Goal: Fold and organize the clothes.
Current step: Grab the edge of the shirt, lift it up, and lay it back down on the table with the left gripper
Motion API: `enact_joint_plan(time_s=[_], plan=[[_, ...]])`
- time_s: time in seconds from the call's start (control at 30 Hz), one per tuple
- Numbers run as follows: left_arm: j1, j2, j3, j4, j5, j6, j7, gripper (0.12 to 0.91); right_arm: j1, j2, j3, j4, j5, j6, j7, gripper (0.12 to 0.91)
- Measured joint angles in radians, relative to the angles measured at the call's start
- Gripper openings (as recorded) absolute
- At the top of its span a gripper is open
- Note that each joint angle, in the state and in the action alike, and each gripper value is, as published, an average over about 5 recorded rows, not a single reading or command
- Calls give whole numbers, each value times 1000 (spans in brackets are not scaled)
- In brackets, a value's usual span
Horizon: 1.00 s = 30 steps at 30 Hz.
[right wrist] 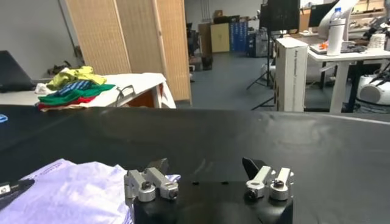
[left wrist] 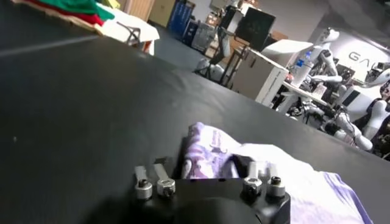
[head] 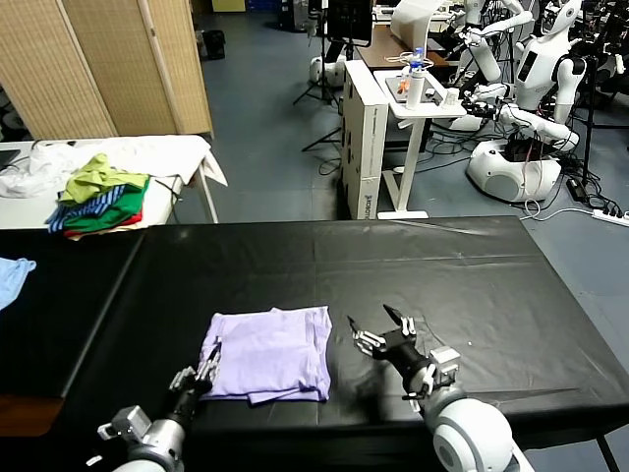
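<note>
One black table (head: 472, 285), perhaps cloth-covered.

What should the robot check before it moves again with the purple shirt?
1. Pale lavender T-shirt lies folded on the black table: ok.
2. Left gripper at the shirt's near left corner: ok.
3. Left gripper actually pinching cloth: not yet.
4. Right gripper open, beside the shirt's right edge, not touching: ok.
5. Light blue cloth and heap of green, striped and red garments lie well away: ok.

Pale lavender T-shirt (head: 272, 352) (plain side up) on a black table cover (head: 472, 285).
</note>
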Motion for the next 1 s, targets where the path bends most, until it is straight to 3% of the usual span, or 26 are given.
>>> enact_joint_plan(time_s=[0.1,0.17,0.43,0.63,1.0], plan=[[-3,1,-2,-4,-9,0,-5,196,0,3,0,-3,-3,1,0,907],[-7,5,-3,-8,0,1,-11,175,0,5,1,-5,-6,2,1,907],[-34,53,-15,-38,184,45,-43,177,-1,8,8,-17,-14,13,3,907],[-40,133,-47,-57,315,33,-41,177,0,12,10,-29,-12,16,6,907],[-2,369,-215,-61,370,9,-41,177,6,26,8,-41,-7,21,10,907]])
